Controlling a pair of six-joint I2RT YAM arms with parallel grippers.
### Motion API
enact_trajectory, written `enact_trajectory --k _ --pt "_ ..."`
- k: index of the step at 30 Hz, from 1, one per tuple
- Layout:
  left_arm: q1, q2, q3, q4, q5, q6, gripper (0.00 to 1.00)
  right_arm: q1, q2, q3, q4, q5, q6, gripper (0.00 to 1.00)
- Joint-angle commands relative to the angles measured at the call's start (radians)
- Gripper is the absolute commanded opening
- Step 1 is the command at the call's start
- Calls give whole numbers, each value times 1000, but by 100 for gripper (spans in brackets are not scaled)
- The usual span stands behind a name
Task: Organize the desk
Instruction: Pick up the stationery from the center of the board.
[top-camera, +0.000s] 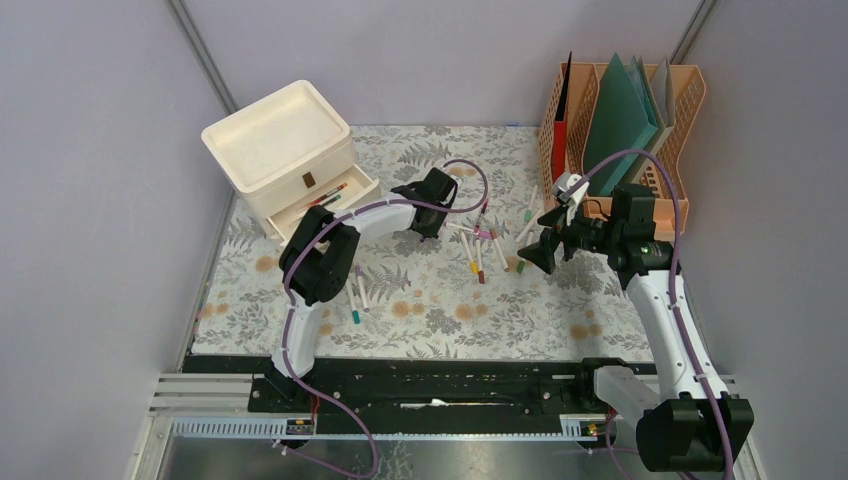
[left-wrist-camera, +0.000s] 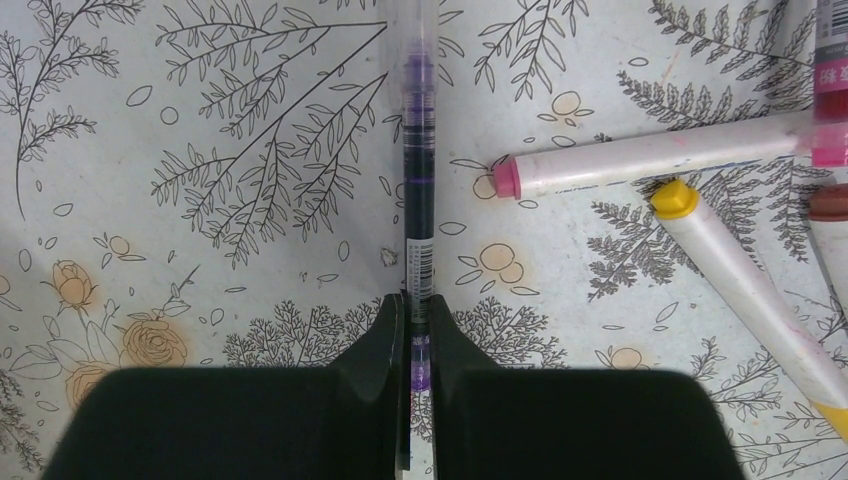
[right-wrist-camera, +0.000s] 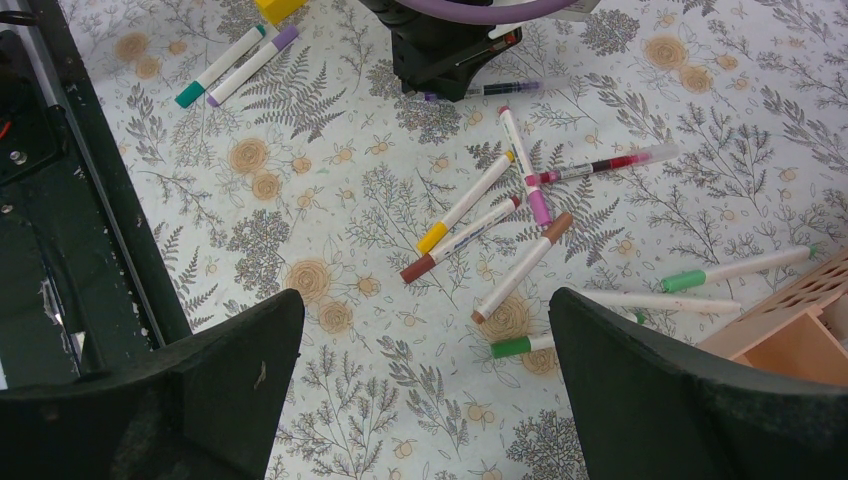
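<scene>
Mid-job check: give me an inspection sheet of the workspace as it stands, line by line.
Surface: desk, floral cloth, flat, no spill seen.
Job's things: loose markers scattered mid-desk; two markers side by side further left; drawer unit, one drawer open with pens inside; file rack holding folders.
Clutter: nothing seen beyond the markers.
Grippers: left gripper, jaws shut on purple pen; right gripper, jaws wide open, empty, above the loose markers.
Cables: purple cables run along both arms.
Surroundings: grey walls; black rail in front.
</scene>
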Motion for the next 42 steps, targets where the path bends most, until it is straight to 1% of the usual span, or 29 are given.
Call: enact_trajectory --k 1,8,15,24,29,33,37,38,40,42 --pt "-10 -17 -39 12 11 4 0 -2 1 1 0 -14 -14 100" --pt "-59 -151 -147 99 -80 27 0 -2 0 2 1 -14 -14 100" --pt "-117 -317 -276 143 -170 29 0 -2 -4 1 1 -15 -13 100" --pt "-153 -552 -426 170 -389 -8 0 -2 -3 0 1 -20 -13 100" --pt "-155 -676 -476 209 -516 17 0 -2 -1 0 2 -23 -14 100" --pt "-153 -727 -511 250 -626 49 0 -2 -2 -2 7 -28 -10 100" --pt "-148 -733 -525 277 -731 88 0 -2 0 -4 9 -28 -9 100" --pt "-144 -732 -531 294 -762 119 0 -2 1 -4 9 -28 -8 100" --pt "-128 -730 -537 320 -816 153 0 -2 2 -6 10 -28 -8 100" --pt "-100 -737 -539 336 -831 180 0 -3 3 -7 11 -29 -7 100"
